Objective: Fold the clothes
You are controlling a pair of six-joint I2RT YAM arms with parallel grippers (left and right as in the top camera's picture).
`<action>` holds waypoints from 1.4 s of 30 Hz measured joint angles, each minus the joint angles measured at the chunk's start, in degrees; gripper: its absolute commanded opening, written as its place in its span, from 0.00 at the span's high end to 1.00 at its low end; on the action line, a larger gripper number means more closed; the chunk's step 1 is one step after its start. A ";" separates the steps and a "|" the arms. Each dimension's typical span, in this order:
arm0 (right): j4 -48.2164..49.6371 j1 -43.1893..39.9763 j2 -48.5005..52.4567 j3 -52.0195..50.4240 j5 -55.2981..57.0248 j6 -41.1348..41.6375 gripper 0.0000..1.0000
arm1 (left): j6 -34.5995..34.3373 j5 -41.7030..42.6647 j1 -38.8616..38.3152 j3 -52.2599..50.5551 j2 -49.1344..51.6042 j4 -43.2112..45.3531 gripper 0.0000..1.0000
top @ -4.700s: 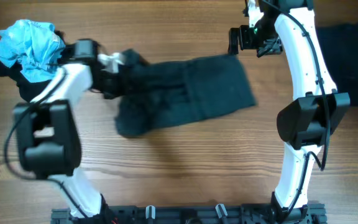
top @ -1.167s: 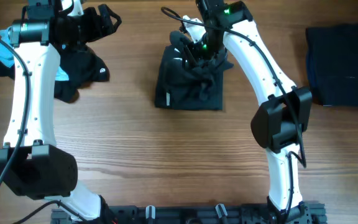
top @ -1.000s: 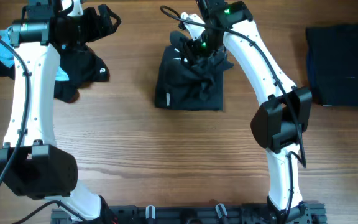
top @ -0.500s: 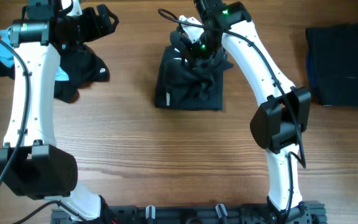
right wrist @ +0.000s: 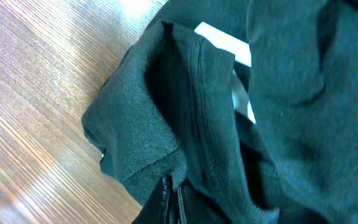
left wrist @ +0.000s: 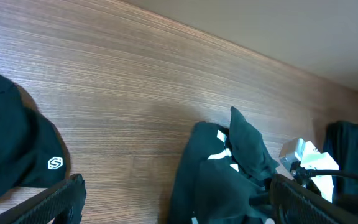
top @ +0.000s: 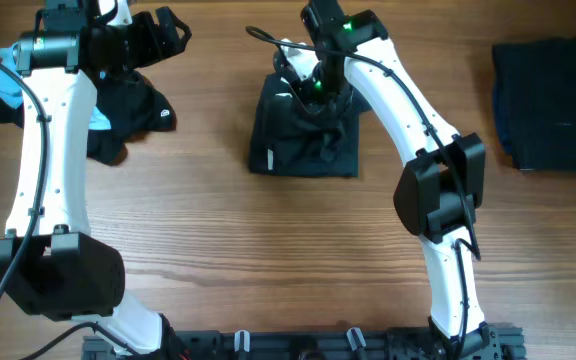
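overhead first: where's the shirt (top: 303, 145)?
– on the table (top: 268, 250), right of the heap (top: 138, 105) and apart from it. it's nearly square, with no clear long axis. the flat folded edge faces the near side, the crumpled end with white print faces far.
and the right arm?
– it reaches from the near edge over the shirt, wrist bent down. the right gripper (top: 313, 88) is closed, pinching a fold at the crumpled end.
left?
– that arm stretches to the far side. the left gripper (top: 168, 32) is above the heap's far edge, pointing toward the shirt, fingers (left wrist: 55, 199) spread wide and holding nothing.
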 measured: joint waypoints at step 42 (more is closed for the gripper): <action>-10.99 -6.51 -9.38 -3.06 3.93 17.33 0.35 | 0.42 -4.15 0.00 0.00 0.00 1.95 0.01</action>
